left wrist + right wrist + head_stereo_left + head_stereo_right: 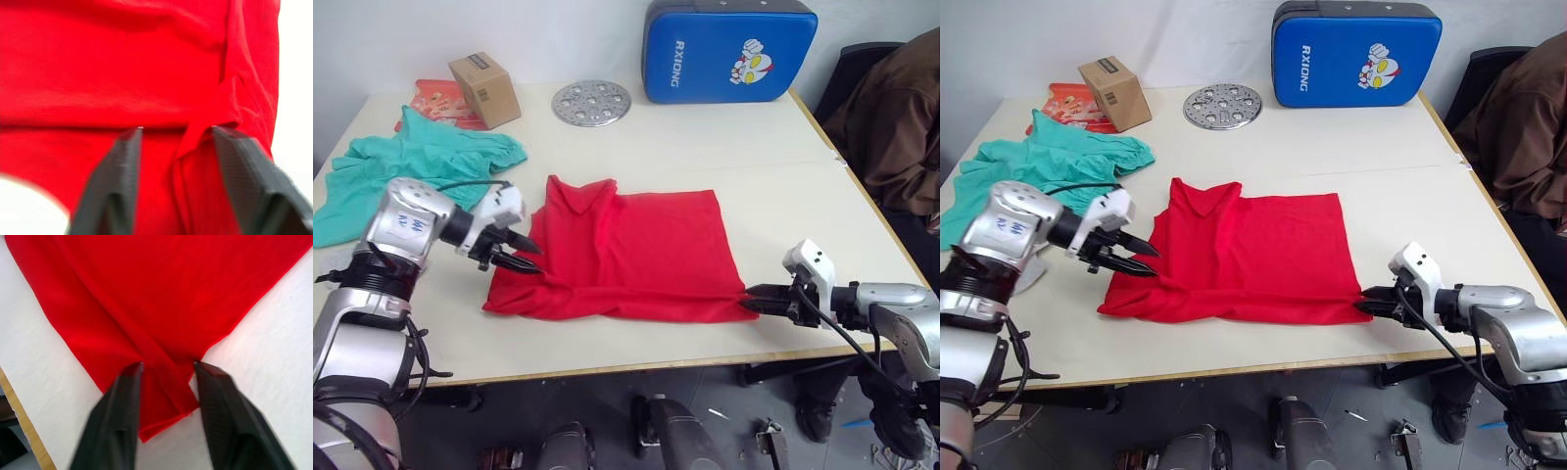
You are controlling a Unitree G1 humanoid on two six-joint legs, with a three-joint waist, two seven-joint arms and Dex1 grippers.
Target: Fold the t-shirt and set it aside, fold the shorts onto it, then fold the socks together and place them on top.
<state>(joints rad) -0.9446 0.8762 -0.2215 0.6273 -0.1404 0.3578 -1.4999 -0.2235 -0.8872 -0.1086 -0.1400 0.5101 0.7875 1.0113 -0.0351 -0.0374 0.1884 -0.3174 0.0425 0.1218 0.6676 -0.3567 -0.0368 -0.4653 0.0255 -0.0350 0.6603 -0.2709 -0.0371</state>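
Note:
The red t-shirt point(631, 250) lies partly folded in the middle of the table point(754, 166), collar toward the left. At the shirt's left edge, my left gripper point(530, 258) is open, its fingers point(122, 166) straddling a raised fold of red cloth. My right gripper point(750, 300) is open at the near right corner, and that corner lies between its fingers point(220, 401). The teal shorts point(421, 157) are bunched up at the far left. A scrap of light grey cloth point(1033, 276), possibly the socks, peeks out under my left arm.
At the back stand a cardboard box point(484, 90) on a red packet point(438, 98), a perforated metal disc point(592, 102) and a blue pad point(729, 49). A person in a brown jacket point(896, 122) sits at the right. The table's front edge point(636, 364) is close to the shirt.

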